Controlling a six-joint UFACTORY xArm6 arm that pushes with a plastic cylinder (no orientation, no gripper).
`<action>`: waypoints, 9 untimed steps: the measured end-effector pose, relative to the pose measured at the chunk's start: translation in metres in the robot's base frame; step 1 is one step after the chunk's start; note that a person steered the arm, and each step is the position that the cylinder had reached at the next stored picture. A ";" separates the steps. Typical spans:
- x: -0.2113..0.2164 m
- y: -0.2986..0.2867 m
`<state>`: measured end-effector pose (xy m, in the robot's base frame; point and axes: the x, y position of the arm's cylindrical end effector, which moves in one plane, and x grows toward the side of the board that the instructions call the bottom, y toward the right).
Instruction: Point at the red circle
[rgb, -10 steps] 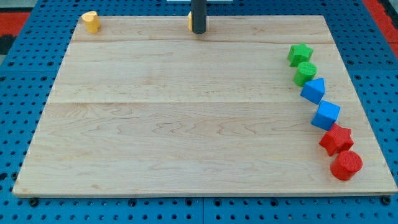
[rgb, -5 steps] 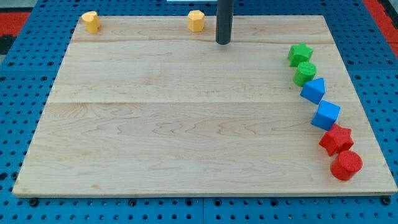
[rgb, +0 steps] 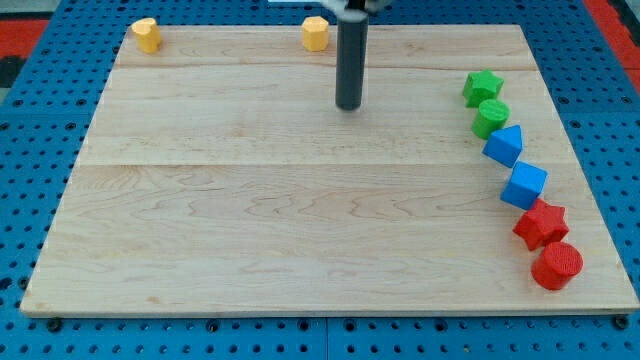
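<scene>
1. Since my tip is just a bare rod, there's no tool to open, and it holds nothing.
2. It sits far-centre on the counter, well apart from every block.
3. Target red circle is near-right, last in the curved row, touching the red star, so I'd guess approach from open left.

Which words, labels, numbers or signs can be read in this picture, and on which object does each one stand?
None: no text, number, brand or sign is readable anywhere in the camera view.
The wooden board, the blue pegboard under it, my tip and the blocks, among them the red circle, the red star and the blue cube, all have plain surfaces.
</scene>
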<state>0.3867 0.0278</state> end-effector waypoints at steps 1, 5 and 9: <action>0.091 0.013; -0.194 0.107; -0.052 0.317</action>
<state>0.3351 0.3451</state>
